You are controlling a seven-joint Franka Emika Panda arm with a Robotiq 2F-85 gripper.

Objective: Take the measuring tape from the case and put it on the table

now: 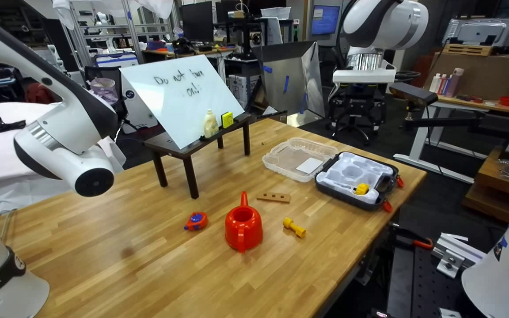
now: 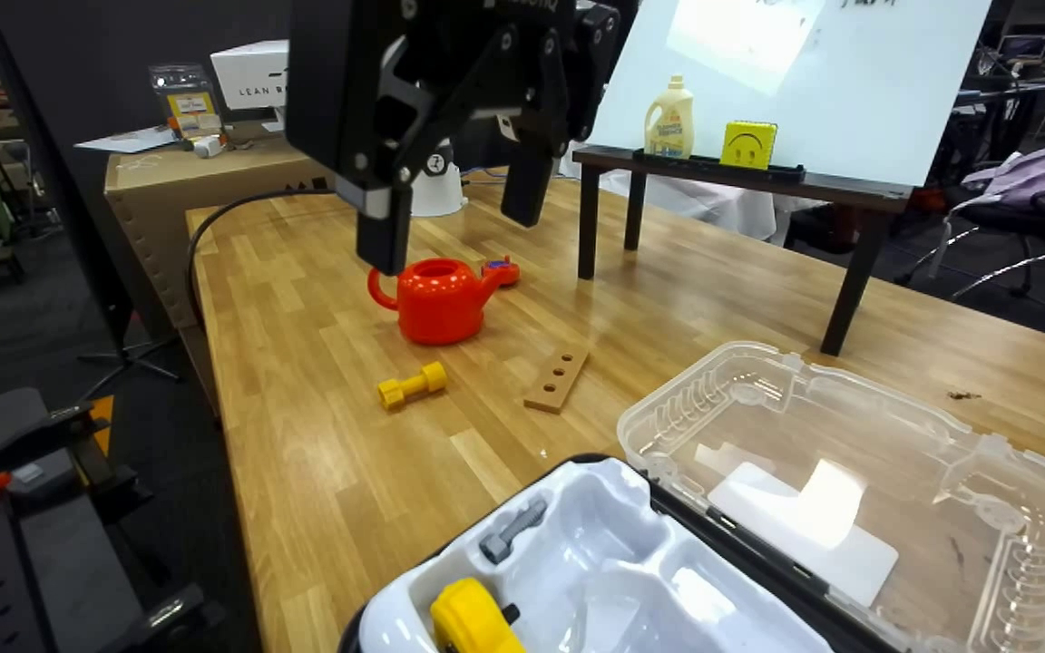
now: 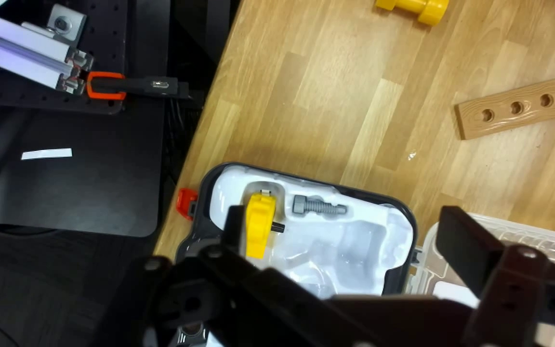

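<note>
The yellow measuring tape (image 3: 260,224) with a black knob sits upright in a recess of the case (image 3: 369,193), beside a grey bolt (image 3: 320,206). The tape also shows in both exterior views (image 1: 362,189) (image 2: 475,618). The case (image 1: 345,198) lies open at the table's edge; an exterior view cuts it off at the bottom (image 2: 595,580). My gripper (image 3: 350,236) is open and empty, above the case. In the wrist view its left finger covers part of the tape's side. An exterior view shows its parted fingers (image 2: 454,213) in the air. The table (image 1: 161,265) is light wood.
The clear lid (image 1: 298,145) lies flat beside the case. On the table are a yellow dumbbell-shaped piece (image 1: 294,227), a brown three-hole bar (image 1: 273,197), a red teapot (image 1: 243,227) and a red-blue toy (image 1: 196,221). A black-legged stand (image 1: 188,174) bears a whiteboard. Another arm (image 1: 64,132) stands opposite.
</note>
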